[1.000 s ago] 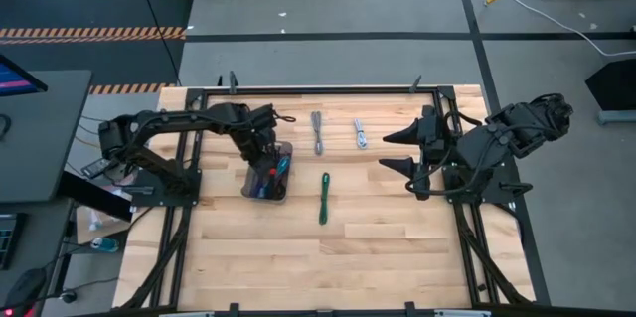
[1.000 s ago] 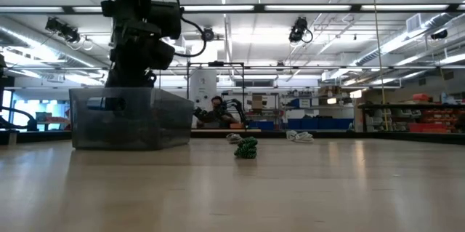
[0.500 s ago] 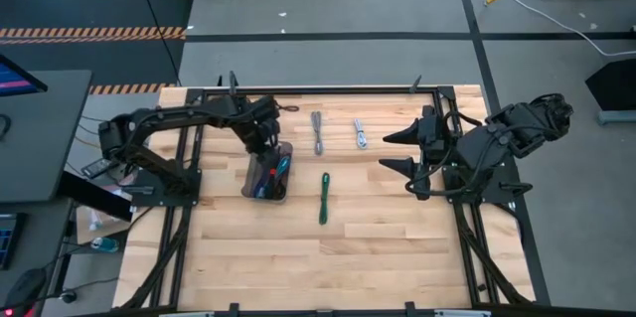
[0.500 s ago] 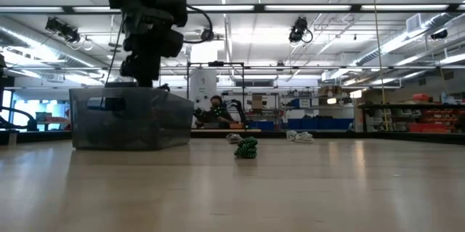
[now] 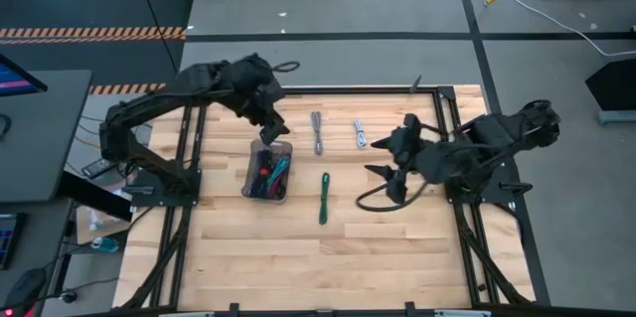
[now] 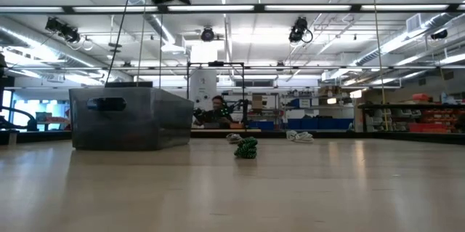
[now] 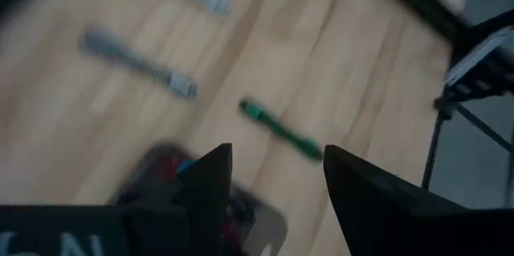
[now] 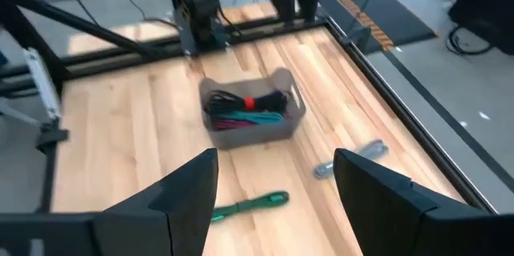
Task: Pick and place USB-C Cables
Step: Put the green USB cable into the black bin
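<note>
You have three USB-C cables left out on the tabletop (image 5: 397, 247): the green cable (image 5: 324, 198) lying lengthwise near the middle, the grey cable (image 5: 317, 131) farther back, and the silver cable (image 5: 360, 133) just right of the grey one, all well apart from each other. The rest, a black bundle with a red tie plus magenta and teal ones, already sit in the grey tray (image 5: 254, 191) left of the green cable. Your left pincer (image 5: 275, 130) hangs high above the far end of the tray with its fingers spread and nothing between them, so treat that arm as free. Your right pincer (image 5: 390, 162) is also released and empty, high over the tabletop, right of the green cable and just in front of the silver one. I would judge the step in hand to be the reach for the next cable, and the green one is the closest fit for the right arm. Turn the wrist so the fingers straddle the bundle across its width, not along it, come straight down over its middle, and close only once both fingertips are level with the wood. These bundles are thin, so a shallow pinch will likely slip. Keep the left arm raised away from the tray while the right arm carries across.
</note>
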Tool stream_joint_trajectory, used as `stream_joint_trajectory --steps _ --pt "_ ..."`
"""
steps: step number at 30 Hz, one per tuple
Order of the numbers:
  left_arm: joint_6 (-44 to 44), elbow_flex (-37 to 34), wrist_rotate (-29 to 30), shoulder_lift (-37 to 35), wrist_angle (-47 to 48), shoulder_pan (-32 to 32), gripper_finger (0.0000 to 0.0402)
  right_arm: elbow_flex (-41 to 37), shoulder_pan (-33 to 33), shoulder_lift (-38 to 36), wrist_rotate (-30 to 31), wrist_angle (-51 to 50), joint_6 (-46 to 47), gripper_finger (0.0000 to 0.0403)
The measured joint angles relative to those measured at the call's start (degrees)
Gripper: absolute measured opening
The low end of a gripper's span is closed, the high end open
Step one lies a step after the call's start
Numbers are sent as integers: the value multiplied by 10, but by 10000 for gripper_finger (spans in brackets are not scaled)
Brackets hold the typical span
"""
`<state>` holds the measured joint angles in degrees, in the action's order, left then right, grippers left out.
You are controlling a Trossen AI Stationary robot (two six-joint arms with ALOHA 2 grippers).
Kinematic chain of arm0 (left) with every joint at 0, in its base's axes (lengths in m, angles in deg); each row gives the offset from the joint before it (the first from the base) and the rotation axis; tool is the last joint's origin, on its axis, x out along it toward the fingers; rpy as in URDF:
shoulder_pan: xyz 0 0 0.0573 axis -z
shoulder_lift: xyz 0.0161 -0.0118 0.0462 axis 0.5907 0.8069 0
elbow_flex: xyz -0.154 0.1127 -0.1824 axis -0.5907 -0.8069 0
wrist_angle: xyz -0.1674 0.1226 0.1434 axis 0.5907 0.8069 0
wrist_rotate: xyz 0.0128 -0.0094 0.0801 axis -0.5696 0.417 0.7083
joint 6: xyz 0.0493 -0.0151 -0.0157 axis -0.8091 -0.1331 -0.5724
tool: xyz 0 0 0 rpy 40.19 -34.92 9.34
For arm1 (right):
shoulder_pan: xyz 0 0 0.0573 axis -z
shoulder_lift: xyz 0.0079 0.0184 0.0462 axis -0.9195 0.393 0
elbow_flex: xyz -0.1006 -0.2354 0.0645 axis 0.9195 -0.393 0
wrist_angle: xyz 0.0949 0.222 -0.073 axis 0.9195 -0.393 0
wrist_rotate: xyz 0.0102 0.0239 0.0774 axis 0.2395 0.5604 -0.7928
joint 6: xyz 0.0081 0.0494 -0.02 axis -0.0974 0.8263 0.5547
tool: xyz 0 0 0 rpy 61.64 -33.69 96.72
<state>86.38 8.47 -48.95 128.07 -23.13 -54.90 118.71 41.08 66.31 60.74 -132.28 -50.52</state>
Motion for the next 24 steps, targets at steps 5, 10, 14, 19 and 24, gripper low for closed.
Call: stream_joint_trajectory --steps 5,10,14,19,24 --pt "-23 121 67 0 12 68 204 0 34 33 -44 -13 34 247" --pt "-39 205 120 0 18 149 204 0 56 82 -93 -75 110 231" --pt "-60 232 152 0 33 209 204 0 61 132 -124 -95 158 223" --pt "-61 235 223 0 85 264 204 0 62 199 -141 -75 201 223" --pt "-57 235 263 0 126 297 204 0 70 264 -149 -72 295 224"
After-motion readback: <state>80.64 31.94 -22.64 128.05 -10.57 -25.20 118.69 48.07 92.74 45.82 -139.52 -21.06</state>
